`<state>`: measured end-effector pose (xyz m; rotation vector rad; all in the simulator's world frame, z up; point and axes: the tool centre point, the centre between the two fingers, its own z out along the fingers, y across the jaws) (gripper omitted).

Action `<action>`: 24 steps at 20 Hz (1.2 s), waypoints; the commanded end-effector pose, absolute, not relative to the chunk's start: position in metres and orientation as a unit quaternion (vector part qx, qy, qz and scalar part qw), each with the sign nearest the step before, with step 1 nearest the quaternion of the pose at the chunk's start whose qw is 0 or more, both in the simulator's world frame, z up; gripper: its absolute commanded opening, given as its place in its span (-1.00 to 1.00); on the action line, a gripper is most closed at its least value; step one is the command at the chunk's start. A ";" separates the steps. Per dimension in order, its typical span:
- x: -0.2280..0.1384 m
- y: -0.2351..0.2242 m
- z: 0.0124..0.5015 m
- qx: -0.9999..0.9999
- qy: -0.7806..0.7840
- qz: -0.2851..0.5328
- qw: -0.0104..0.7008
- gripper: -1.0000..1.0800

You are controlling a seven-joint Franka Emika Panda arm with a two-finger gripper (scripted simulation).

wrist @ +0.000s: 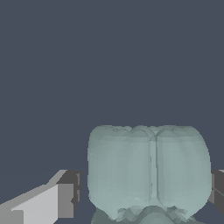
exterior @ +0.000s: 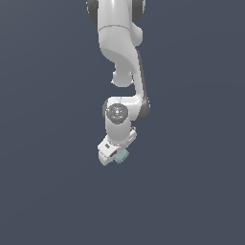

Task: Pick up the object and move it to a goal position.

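The object is a small pale teal-grey lumpy block with rounded edges. In the wrist view it fills the space between my two fingers. One finger stands a thin gap away from its side. The other finger sits right at its opposite side, at the picture's edge. My gripper straddles the block with its jaws apart. In the exterior view the white gripper points down below the arm, and the block peeks out at its tip on the exterior view's right.
A plain dark blue-grey surface fills both views. The white arm reaches down from the top of the exterior view. Nothing else shows.
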<state>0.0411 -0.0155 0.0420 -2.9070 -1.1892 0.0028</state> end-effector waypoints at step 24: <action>0.028 -0.024 0.061 -0.926 -0.379 0.000 0.000 -1.00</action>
